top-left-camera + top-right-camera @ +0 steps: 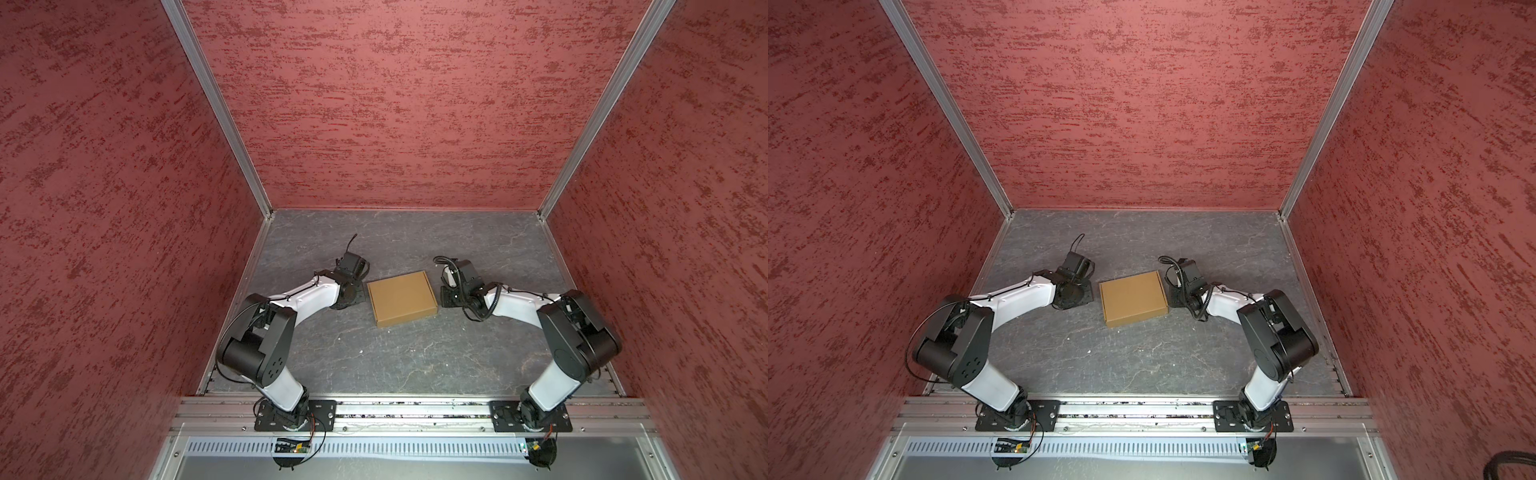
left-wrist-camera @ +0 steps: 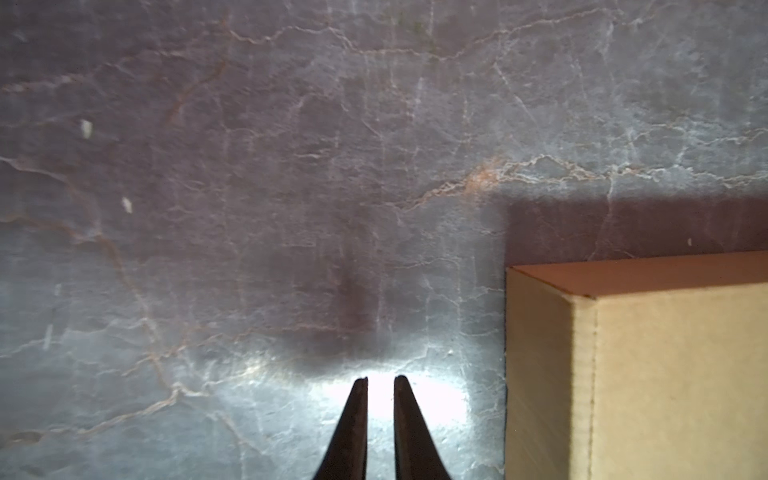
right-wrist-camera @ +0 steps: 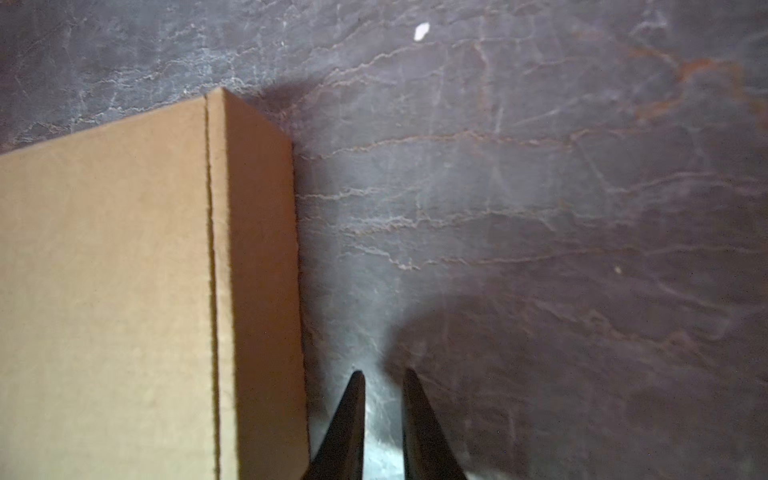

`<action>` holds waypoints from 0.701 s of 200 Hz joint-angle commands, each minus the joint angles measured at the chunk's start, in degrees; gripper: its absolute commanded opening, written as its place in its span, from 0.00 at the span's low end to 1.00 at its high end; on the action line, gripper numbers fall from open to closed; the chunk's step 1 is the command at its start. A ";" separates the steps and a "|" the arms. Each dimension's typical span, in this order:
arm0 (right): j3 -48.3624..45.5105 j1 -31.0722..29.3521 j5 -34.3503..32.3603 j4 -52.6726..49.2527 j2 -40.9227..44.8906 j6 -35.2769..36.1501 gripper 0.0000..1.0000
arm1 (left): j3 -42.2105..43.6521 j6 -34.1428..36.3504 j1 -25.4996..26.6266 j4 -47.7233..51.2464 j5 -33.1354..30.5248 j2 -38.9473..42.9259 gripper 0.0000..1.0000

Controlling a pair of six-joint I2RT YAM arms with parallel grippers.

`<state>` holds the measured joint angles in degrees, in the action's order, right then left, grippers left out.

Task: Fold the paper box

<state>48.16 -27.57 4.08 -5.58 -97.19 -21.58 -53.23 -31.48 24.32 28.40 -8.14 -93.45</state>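
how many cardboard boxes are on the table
1. The paper box sits closed on the grey table, between the left arm and the right arm. The arms cover bits of table, but no second box shows.

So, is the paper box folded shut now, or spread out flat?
Folded shut: the paper box lies as a closed shallow box, lid down, side walls upright.

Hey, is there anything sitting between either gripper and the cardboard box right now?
Nothing visible. Only bare table lies between the left gripper and the paper box, and likewise between the right gripper and its opposite side.
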 commanded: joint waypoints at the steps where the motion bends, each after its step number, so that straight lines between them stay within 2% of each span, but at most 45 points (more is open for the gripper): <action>1: 0.63 0.15 1.67 2.80 -0.47 -1.68 0.19 | -1.34 -1.36 1.72 -2.06 -0.30 -2.18 0.15; 62: -1.70 -0.13 5.47 5.08 -1.17 -2.74 0.19 | -2.98 -2.00 2.93 -4.90 0.47 -6.33 0.14; 140: -7.82 -4.41 5.01 5.95 5.73 -8.18 0.19 | -7.01 -1.91 4.54 -6.19 1.64 -11.06 0.14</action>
<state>42.52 -29.98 9.15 -0.45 -94.96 -26.13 -59.00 -32.80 27.90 23.40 -7.60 -102.65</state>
